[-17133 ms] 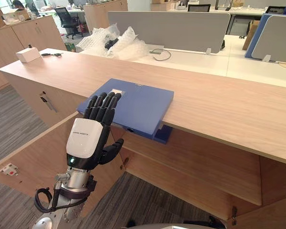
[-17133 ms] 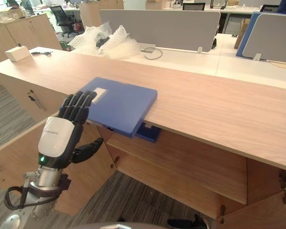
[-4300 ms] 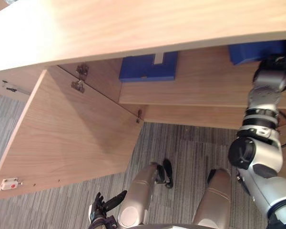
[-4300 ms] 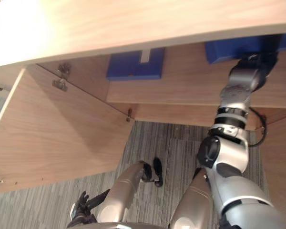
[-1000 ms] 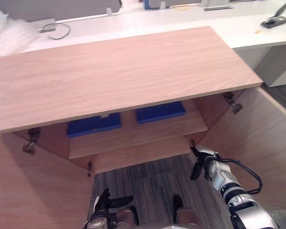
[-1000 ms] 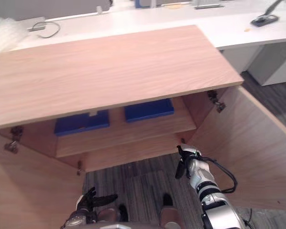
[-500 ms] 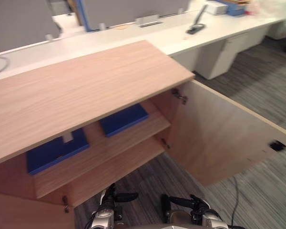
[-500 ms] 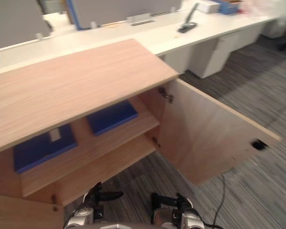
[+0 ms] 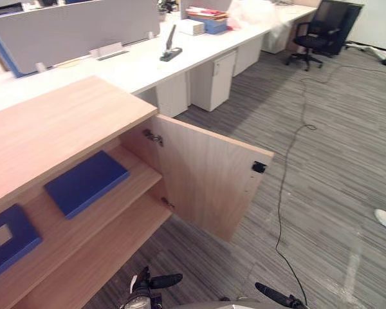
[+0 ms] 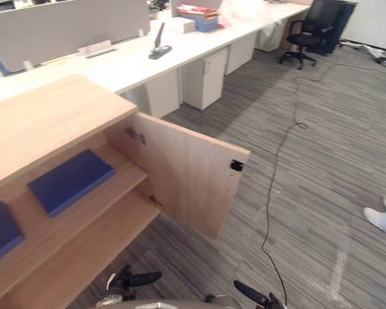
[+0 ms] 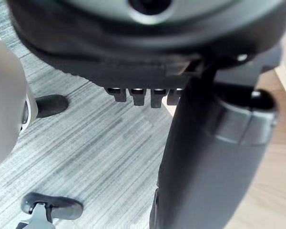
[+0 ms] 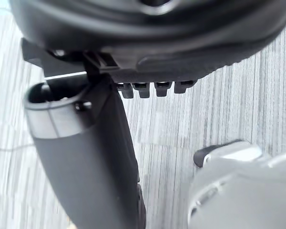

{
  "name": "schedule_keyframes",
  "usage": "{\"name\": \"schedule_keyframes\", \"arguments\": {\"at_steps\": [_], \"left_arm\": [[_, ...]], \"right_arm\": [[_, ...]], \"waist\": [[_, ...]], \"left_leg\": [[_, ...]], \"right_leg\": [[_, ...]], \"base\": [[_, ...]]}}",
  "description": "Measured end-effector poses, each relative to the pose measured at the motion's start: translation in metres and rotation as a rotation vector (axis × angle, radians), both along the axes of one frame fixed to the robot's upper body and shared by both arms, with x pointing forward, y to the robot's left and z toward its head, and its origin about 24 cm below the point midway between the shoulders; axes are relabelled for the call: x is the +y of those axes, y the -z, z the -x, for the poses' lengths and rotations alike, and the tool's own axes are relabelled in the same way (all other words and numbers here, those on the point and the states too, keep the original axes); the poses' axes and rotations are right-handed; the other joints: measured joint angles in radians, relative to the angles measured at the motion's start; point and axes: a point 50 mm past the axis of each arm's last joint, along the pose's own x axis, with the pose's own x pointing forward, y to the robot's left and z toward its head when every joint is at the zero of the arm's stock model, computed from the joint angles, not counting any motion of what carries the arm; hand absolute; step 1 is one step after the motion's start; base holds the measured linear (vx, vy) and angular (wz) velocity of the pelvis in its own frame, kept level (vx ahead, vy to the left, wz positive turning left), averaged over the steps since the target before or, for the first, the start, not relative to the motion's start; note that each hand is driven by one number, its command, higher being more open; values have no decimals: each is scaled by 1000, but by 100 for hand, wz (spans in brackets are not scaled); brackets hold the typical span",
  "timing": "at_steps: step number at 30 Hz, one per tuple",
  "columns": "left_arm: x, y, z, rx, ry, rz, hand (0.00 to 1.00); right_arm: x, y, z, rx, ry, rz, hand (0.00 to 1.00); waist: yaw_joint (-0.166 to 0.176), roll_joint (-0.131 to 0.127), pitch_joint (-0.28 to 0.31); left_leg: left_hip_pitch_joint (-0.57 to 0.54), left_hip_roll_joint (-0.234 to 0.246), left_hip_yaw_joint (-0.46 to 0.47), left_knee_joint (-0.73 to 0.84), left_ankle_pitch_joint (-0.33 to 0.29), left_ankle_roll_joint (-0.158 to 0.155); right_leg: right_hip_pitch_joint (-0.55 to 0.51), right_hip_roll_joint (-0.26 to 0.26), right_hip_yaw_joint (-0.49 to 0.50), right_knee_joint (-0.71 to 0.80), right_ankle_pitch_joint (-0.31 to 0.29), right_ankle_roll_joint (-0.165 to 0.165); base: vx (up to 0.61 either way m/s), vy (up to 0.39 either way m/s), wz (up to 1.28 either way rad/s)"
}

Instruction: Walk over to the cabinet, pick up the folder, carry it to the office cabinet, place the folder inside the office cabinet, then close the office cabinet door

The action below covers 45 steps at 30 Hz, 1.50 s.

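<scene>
Closing step: the folder [image 9: 87,182] is shelved at 9 o'clock, the left hand [image 9: 157,282] and right hand [image 9: 278,299] are held empty, fingers loose, at 6 o'clock, and the open door [image 9: 209,180], at the folder's 3 o'clock, is to be pushed shut.

Blue folder [image 9: 87,182] lies flat on upper shelf [image 9: 116,201] inside cabinet [image 9: 58,125] before me, set square, back from shelf's front edge. Second blue folder [image 9: 3,239], pale square on cover, flat on same shelf to my left, apart from first. Cabinet door [image 9: 209,177] stands wide open, dark catch [image 9: 258,167] at its free upper corner.
</scene>
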Motion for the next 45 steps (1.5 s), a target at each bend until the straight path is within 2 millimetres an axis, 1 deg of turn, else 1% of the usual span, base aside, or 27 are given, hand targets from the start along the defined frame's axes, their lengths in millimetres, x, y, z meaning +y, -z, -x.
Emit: {"name": "schedule_keyframes", "arguments": {"at_steps": [2, 4, 5, 7, 8, 10, 11, 12, 16, 17, 20, 22, 23, 25, 26, 29, 31, 32, 34, 36, 41, 44, 45], "left_arm": [[1, 0, 1, 3, -2, -3, 100], [4, 0, 4, 9, 4, -16, 100], [5, 1, 5, 11, 7, -20, 100], [12, 1, 11, 25, 9, -44, 100], [14, 0, 11, 23, 15, -55, 100], [25, 1, 24, 50, 19, -84, 100], [27, 1, 24, 51, 19, -92, 100], [32, 0, 27, 56, 18, -107, 100], [38, 0, 34, 70, 21, -123, 100], [38, 1, 39, 82, 22, -123, 100], [40, 2, 47, 101, 24, -123, 100], [42, 3, 57, 128, 20, -125, 100], [42, 4, 59, 134, 19, -125, 100], [41, 5, 70, 161, 17, -123, 100], [41, 5, 71, 163, 20, -122, 100], [38, 5, 69, 161, 37, -119, 100], [36, 5, 66, 154, 55, -116, 100], [36, 5, 66, 153, 62, -117, 100], [36, 5, 66, 153, 72, -118, 100], [35, 5, 65, 150, 76, -118, 100], [36, 4, 62, 129, 82, -122, 100], [35, 4, 59, 119, 90, -123, 100], [35, 4, 58, 114, 84, -118, 100]], "right_arm": [[-8, -7, -9, -40, 6, 51, 100], [-20, -21, -24, -124, 6, 127, 100], [-23, -25, -28, -145, 7, 147, 100], [-34, -41, -44, -228, 6, 214, 100], [-36, -45, -49, -249, 6, 231, 100], [-43, -61, -63, -323, 6, 285, 100], [-45, -65, -66, -339, 8, 300, 100], [-48, -72, -73, -373, 7, 323, 100], [-62, -92, -88, -447, 2, 400, 100], [-70, -101, -95, -472, -4, 435, 100], [-83, -115, -102, -508, -17, 496, 100], [-91, -128, -110, -548, -29, 533, 100], [-92, -131, -112, -557, -30, 540, 100], [-98, -142, -122, -604, -30, 552, 100], [-98, -145, -127, -614, -44, 558, 100], [-95, -162, -149, -667, -125, 588, 100], [-86, -175, -169, -723, -223, 582, 100], [-84, -177, -173, -736, -248, 573, 100], [-74, -184, -188, -761, -365, 562, 100], [-67, -188, -201, -783, -441, 540, 100], [-47, -189, -228, -772, -598, 475, 100], [-44, -190, -239, -764, -627, 446, 100], [-41, -193, -245, -768, -636, 436, 100]], "waist": [[-6, 3, -2], [-8, 6, -4], [-8, 7, -5], [-9, 8, -11], [-11, 8, -12], [-10, 5, -17], [-10, 4, -18], [-10, 5, -20], [-11, 9, -28], [-11, 15, -31], [-11, 20, -34], [-12, 20, -34], [-12, 21, -33], [-13, 25, -34], [-13, 29, -32], [-13, 40, -24], [-13, 49, -24], [-13, 50, -23], [-11, 50, -23], [-10, 52, -22], [-4, 50, -15], [4, 51, -5], [8, 52, 1]], "left_leg": [[-7, -4, -10, -1, 3, -2], [-8, -20, -15, -1, 8, -8], [-8, -24, -16, -1, 9, -8], [-13, -39, -29, -1, 10, -8], [-13, -42, -36, -1, 10, -9], [-17, -52, -44, -1, 10, -9], [-19, -55, -47, -1, 10, -9], [-18, -58, -50, -1, 10, -9], [-19, -66, -69, -6, 10, -9], [-18, -69, -74, -14, 10, -9], [-19, -75, -97, -24, 9, -11], [-18, -80, -103, -24, 8, -12], [-19, -81, -106, -24, 8, -12], [-36, -86, -121, -19, 8, -11], [-38, -88, -122, -18, 8, -11], [-45, -93, -124, -16, 9, -9], [-47, -95, -131, -16, 10, -7], [-48, -95, -135, -16, 11, -7], [-51, -95, -151, -16, 12, -5], [-54, -95, -156, -16, 13, -4], [-65, -96, -171, -16, 15, 0], [-68, -96, -172, -16, 16, 1], [-69, -96, -172, -16, 16, 2]], "right_leg": [[-9, -1, 4, 4, 2, -6], [-11, -9, 10, 10, 3, -6], [-12, -14, 10, 12, 3, -5], [-12, -30, 13, 14, 7, 1], [-12, -32, 13, 14, 7, 2], [-12, -42, 12, 13, 10, 6], [-12, -45, 11, 13, 11, 7], [-12, -48, 12, 14, 13, 9], [-10, -57, 9, 12, 22, 15], [-11, -59, 8, 6, 27, 19], [-11, -64, 4, 2, 35, 24], [-6, -68, 4, -7, 44, 33], [-5, -69, 3, -11, 47, 35], [-4, -75, -4, -32, 66, 38], [-4, -77, -4, -36, 72, 35], [-1, -80, -3, -56, 89, 37], [10, -79, -7, -79, 102, 39], [14, -79, -11, -84, 104, 40], [20, -80, -24, -96, 108, 40], [24, -80, -30, -103, 113, 40], [26, -81, -42, -109, 116, 37], [28, -81, -42, -109, 118, 35], [28, -81, -42, -110, 119, 34]], "base": [[14, 8, -2], [28, 43, 0], [25, 56, 5], [19, 76, 5], [5, 87, 6], [-13, 70, 8], [-35, 51, 8], [-39, 37, 4], [-72, 33, 6], [-68, 26, 4], [-93, 29, 7], [-78, 20, 3], [-65, 17, 4], [-62, 20, 9], [-43, 19, 7], [-12, 8, 0], [-3, 5, 4], [9, -1, 17], [28, -9, 17], [26, -8, 8], [17, -8, 8], [0, 0, 0], [0, 0, 0]]}}
